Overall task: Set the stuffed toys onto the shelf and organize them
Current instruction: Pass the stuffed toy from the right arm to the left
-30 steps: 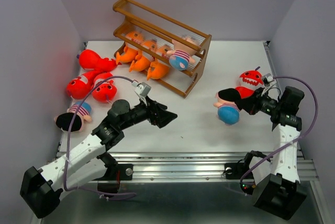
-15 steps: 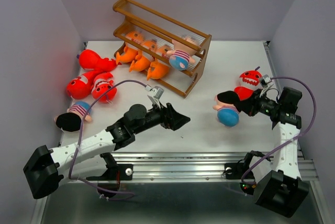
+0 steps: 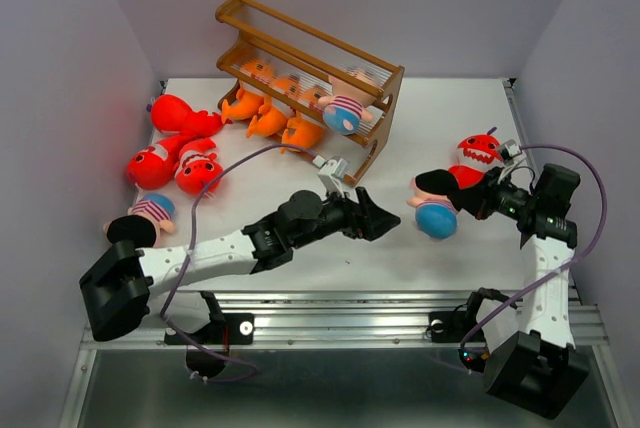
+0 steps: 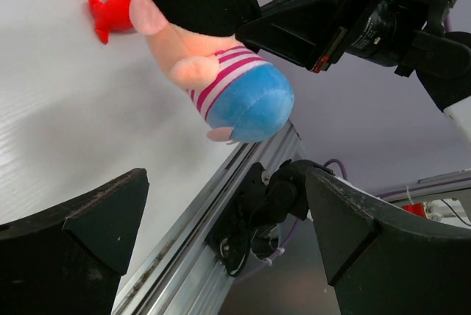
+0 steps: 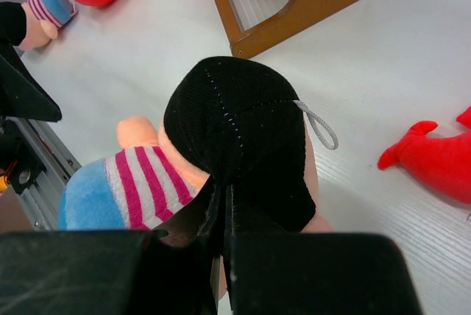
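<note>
Black-haired striped doll [image 5: 235,131] in the grip of the right pincer [image 5: 223,208], left pincer [image 4: 221,216] wide open near it.

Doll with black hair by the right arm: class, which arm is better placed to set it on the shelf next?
Right. The right tool is shut on the doll, at its hair, so it could carry it to the shelf. The left tool is open and empty.
</note>
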`<state>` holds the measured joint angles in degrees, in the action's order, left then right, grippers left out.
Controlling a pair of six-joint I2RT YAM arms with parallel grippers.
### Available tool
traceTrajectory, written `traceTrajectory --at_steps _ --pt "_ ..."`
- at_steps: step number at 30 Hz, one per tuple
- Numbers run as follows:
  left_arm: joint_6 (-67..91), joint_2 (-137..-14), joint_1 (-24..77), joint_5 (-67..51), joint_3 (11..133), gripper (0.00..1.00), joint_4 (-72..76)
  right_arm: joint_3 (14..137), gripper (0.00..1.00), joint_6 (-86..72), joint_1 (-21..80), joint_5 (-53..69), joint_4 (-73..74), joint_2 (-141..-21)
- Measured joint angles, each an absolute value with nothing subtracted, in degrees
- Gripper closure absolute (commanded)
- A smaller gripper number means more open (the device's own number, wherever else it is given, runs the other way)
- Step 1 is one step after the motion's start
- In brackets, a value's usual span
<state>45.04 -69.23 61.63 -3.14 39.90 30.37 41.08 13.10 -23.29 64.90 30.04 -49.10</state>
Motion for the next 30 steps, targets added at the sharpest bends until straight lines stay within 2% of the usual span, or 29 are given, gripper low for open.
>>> traceTrajectory --at_steps 14,17,19,20,24,27,30 --pt "50.54 -89.45 67.18 1.37 58.06 0.02 26.59 41.04 0.99 9.76 -22.79 63.24 25.91 -42.96" --pt "51.03 -91.92 67.53 1.37 60.16 0.09 25.76 40.88 0.99 9.37 -22.79 63.24 25.26 -42.24" --pt "51.27 -93.06 67.57 1.34 60.95 0.25 25.50 40.51 0.99 9.39 -22.79 63.16 25.10 -42.00" --pt "51.42 -93.43 67.66 1.37 61.10 0.45 25.43 40.36 0.99 9.43 -22.79 63.09 25.12 -41.95" --pt "50.39 -93.97 67.77 1.34 61.73 0.88 25.41 40.29 0.99 10.33 -22.79 62.78 25.43 -41.85" --pt "49.01 -93.97 67.77 1.28 61.98 1.00 25.39 40.29 0.93 11.31 -22.79 62.81 25.89 -41.58" --pt "46.26 -93.97 67.77 1.17 61.98 1.00 24.97 40.29 0.77 12.56 -22.79 62.85 27.03 -41.65"
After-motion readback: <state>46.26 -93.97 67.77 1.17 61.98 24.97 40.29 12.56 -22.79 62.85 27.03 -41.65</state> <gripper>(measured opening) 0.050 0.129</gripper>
